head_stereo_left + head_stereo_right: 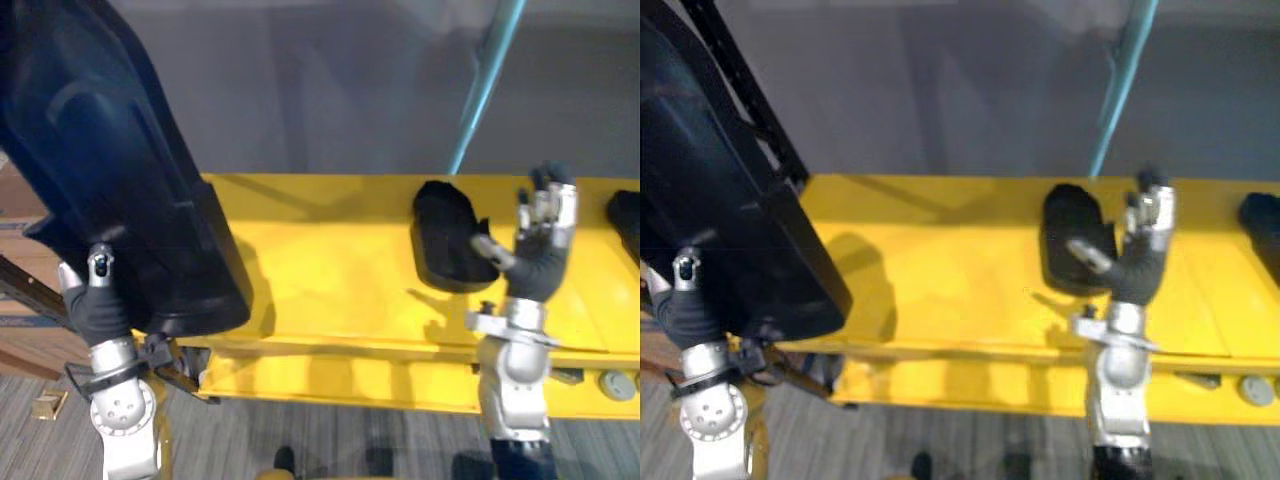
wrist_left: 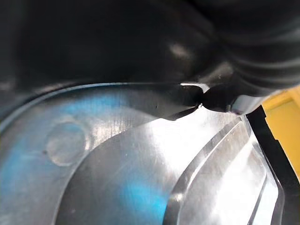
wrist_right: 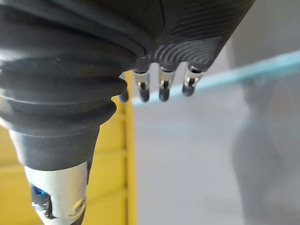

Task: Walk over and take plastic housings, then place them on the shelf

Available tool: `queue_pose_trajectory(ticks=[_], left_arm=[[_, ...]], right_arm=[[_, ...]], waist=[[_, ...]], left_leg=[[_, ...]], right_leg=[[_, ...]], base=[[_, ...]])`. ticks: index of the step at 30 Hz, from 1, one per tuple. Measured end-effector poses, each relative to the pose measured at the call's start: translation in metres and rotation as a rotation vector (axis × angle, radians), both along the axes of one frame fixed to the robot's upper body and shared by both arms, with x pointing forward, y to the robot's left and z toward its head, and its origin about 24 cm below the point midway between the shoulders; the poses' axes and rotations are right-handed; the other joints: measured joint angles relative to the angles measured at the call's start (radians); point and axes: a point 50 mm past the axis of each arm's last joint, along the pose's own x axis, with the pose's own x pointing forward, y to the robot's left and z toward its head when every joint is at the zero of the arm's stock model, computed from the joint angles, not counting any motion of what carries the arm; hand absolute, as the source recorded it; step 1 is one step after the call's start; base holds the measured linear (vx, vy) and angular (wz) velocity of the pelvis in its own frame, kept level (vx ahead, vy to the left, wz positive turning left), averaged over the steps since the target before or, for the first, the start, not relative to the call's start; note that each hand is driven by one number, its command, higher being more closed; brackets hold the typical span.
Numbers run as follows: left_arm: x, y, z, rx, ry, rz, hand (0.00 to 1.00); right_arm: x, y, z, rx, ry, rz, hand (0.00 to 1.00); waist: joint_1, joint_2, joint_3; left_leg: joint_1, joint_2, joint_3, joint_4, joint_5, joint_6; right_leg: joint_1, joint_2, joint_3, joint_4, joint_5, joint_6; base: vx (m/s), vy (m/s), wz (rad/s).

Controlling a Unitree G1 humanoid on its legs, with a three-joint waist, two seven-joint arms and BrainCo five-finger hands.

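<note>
The large black plastic housing (image 1: pixel 120 170) leans over the left end of the yellow shelf (image 1: pixel 340 260), its long axis rising up and away from the shelf's front left corner. The left robot hand (image 1: pixel 100 300) is at its lower edge, closed and holding it. On the shelf's right half lies a smaller black housing (image 1: pixel 450 235), with the right robot hand (image 1: pixel 540 235) just beside it, spread wide and empty.

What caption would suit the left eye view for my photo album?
Left robot hand against a big black housing at the yellow shelf; open right robot hand hovers beside a smaller housing.
</note>
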Motion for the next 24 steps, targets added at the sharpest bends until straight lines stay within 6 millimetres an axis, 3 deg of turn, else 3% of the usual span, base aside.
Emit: queue_pose_trajectory(ticks=[7,9,14,17,23,24], left_arm=[[0.009,0.002,-0.013,0.000,0.185,-0.040,1.00],[0.011,0.003,-0.015,-0.001,0.213,-0.037,1.00],[0.013,0.009,-0.017,0.009,0.261,-0.032,1.00],[0.017,0.011,-0.023,-0.007,0.295,-0.028,1.00],[0.025,0.011,-0.025,-0.019,0.330,-0.045,1.00],[0.025,0.011,-0.025,-0.018,0.336,-0.052,1.00]], right_arm=[[-0.018,-0.056,-0.001,0.023,0.069,-0.506,0.00],[-0.034,-0.078,-0.007,0.094,0.087,-0.694,0.00],[-0.065,-0.108,-0.021,0.180,0.118,-0.957,0.00],[-0.076,-0.120,-0.046,0.217,0.246,-1.046,0.00],[-0.104,-0.120,-0.126,0.363,0.653,-1.168,0.00],[-0.107,-0.119,-0.132,0.379,0.682,-1.169,0.00]], waist=[[-0.028,-0.006,-0.006],[-0.038,-0.010,-0.009],[-0.068,-0.008,-0.012],[-0.093,0.004,-0.019],[-0.096,0.029,-0.028],[-0.098,0.031,-0.029]], left_leg=[[-0.022,0.020,0.093,-0.002,0.011,0.019],[-0.032,0.012,0.095,-0.002,0.026,0.004],[-0.015,0.013,0.133,-0.001,0.029,0.005],[-0.005,0.023,0.155,-0.002,0.029,0.004],[-0.002,0.045,0.201,-0.003,0.028,0.002],[-0.003,0.046,0.202,-0.003,0.028,0.003]], right_leg=[[0.006,0.001,-0.027,-0.036,0.014,0.017],[0.002,-0.007,-0.027,-0.036,0.023,0.019],[0.004,-0.010,0.001,-0.036,0.023,0.018],[0.001,0.001,0.019,-0.036,0.024,0.010],[-0.026,0.018,0.063,-0.041,0.027,-0.008],[-0.027,0.018,0.065,-0.041,0.027,-0.007]], base=[[-0.02,-0.007,0.13],[0.05,0.027,0.07],[0.03,0.006,-0.11],[-0.04,-0.018,-0.21],[-0.07,-0.004,-0.21],[-0.05,0.010,-0.12]])
